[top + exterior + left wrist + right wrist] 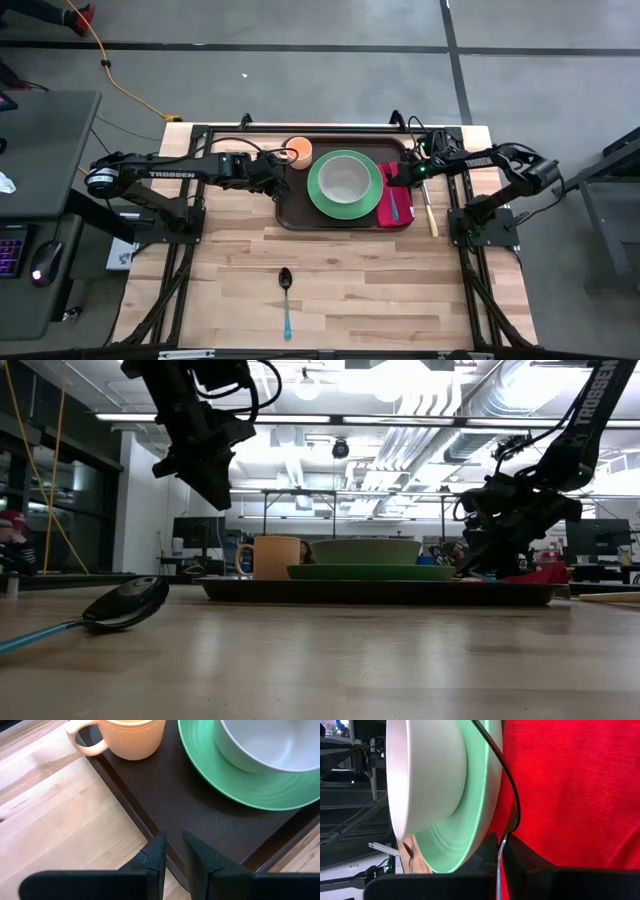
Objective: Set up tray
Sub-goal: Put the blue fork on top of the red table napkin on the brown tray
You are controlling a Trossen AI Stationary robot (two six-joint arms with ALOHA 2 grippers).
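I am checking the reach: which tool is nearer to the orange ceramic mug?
Left. The left tool hangs just beside the orange ceramic mug; the right tool is across the green round plate.

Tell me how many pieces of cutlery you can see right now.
3. A spoon lies on the bare table near the front, a utensil with a blue handle rests on the red napkin, and a knife lies just right of the tray.

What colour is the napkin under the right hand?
Bright red; the napkin shows best in the right wrist view, beside the green plate.
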